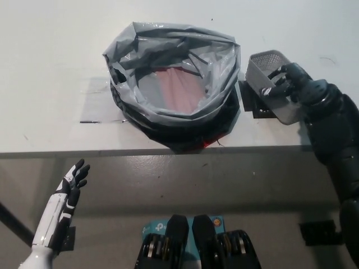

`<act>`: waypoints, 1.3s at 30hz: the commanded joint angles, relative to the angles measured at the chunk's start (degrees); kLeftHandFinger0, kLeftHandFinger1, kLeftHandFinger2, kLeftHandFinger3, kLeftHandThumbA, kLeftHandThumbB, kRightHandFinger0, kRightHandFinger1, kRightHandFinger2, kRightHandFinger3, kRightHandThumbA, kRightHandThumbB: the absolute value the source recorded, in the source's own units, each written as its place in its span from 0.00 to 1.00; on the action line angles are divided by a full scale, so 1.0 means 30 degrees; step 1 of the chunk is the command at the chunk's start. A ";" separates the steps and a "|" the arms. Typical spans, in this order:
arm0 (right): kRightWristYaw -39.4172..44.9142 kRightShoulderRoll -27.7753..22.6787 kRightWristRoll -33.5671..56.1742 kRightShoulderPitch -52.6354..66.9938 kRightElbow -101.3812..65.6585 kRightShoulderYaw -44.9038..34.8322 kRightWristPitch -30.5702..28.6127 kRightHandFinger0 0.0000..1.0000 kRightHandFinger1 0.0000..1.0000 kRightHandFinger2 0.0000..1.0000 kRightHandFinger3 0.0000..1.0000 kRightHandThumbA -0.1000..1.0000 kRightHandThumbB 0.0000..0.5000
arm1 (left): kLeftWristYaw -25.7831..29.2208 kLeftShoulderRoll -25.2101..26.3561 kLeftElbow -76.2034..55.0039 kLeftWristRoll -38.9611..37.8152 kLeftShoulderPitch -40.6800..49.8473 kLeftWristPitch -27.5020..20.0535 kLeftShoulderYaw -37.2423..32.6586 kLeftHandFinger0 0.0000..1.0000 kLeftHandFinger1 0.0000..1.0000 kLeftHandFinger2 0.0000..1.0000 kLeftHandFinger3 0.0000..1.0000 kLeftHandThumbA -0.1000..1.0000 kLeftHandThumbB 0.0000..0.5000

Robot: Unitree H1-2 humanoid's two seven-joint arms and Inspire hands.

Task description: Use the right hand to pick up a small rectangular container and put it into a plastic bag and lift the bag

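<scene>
This looks like a robotics lab or test bench rather than a home. A bare white table carries strips of clear tape marking a spot, a grey plastic bag sits propped open there, and below the table edge lies plain grey floor.

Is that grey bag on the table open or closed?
Open. The bag has its mouth spread wide and its rim rolled outward, so its reddish inside shows. The container is outside it, held in the right hand.
</scene>
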 commanded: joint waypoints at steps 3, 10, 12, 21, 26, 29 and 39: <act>0.3794 -0.0498 1.1295 -0.2451 0.1245 -0.8684 0.2440 0.00 0.17 0.56 0.25 0.00 0.32 | -0.0216 0.0349 -0.0303 -0.0565 -0.0336 -0.0245 0.0230 1.00 1.00 1.00 1.00 1.00 0.44; 0.5180 -0.1443 1.3891 -0.3481 0.3194 -1.1706 0.2441 0.00 0.14 0.61 0.84 0.00 0.31 | -0.0278 0.0434 -0.0336 -0.0425 -0.0379 -0.0099 0.0159 0.98 1.00 1.00 1.00 1.00 0.43; 0.5118 -0.1818 1.4678 -0.3780 0.4060 -1.2869 0.2441 0.00 0.11 0.61 0.93 0.00 0.31 | -0.0235 0.0413 -0.0288 -0.0333 -0.0345 -0.0179 0.0143 0.97 1.00 1.00 1.00 1.00 0.41; 0.5753 -0.2546 1.5560 -0.3953 0.4326 -1.4714 0.2441 0.00 0.12 0.66 1.00 0.00 0.22 | -0.0213 0.0409 -0.0371 -0.0397 -0.0365 -0.0015 0.0197 0.94 1.00 1.00 1.00 1.00 0.42; 0.5915 -0.2346 1.6137 -0.4109 0.3431 -1.4910 0.2441 0.00 0.08 0.69 1.00 0.00 0.21 | -0.0179 0.0392 -0.0295 -0.0360 -0.0249 -0.0171 0.0193 0.93 0.98 1.00 1.00 1.00 0.40; 0.6147 -0.2437 1.6619 -0.4301 0.3504 -1.5064 0.2441 0.00 0.10 0.71 1.00 0.00 0.21 | -0.0128 0.0372 -0.0188 -0.0279 -0.0155 -0.0354 0.0181 0.92 0.97 1.00 1.00 1.00 0.38; 0.6553 -0.1785 1.9480 -0.3956 0.0808 -1.3206 0.2441 0.00 0.14 0.77 1.00 0.00 0.18 | -0.0131 0.0476 0.0087 -0.0091 -0.0035 -0.0952 0.0120 0.89 0.92 1.00 1.00 1.00 0.36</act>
